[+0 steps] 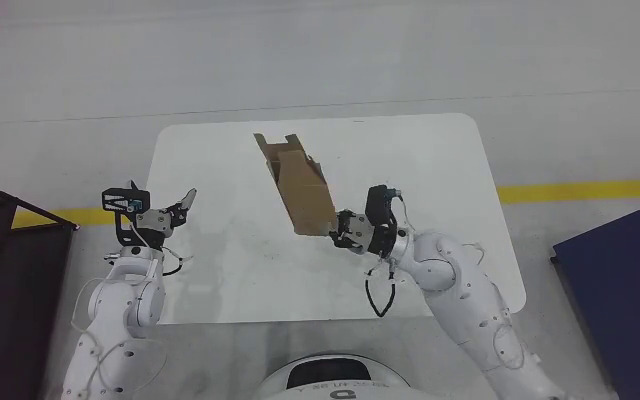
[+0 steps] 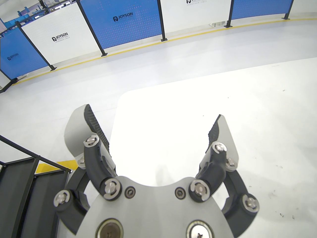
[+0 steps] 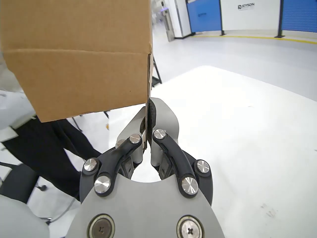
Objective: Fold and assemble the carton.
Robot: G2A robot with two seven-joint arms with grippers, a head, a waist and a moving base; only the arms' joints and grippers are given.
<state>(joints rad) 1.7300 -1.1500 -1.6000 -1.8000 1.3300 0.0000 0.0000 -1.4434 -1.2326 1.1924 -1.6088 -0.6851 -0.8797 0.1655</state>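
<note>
Top view gives the overall layout: the brown carton [image 1: 298,185] is partly opened out and sits over the middle of the white table [image 1: 440,170]. It runs at a slant from the far side back toward the robot, with flaps at its far end. The right gripper [image 1: 345,232] is at the carton's near corner.

The right wrist view fills in the close-up. The right gripper [image 3: 148,115] has its jaws nearly closed, pinching the thin edge of the carton [image 3: 74,38] between the pads. You can also see a crease running across the cardboard panel. Can't tell from either view whether the far end touches the table [image 3: 223,100].

The left gripper [image 1: 180,207] sits at the table's left edge, well apart from the carton. Its own wrist view shows the left gripper [image 2: 153,115] with jaws spread wide and nothing between them, just bare table [image 2: 198,100] underneath.
</note>
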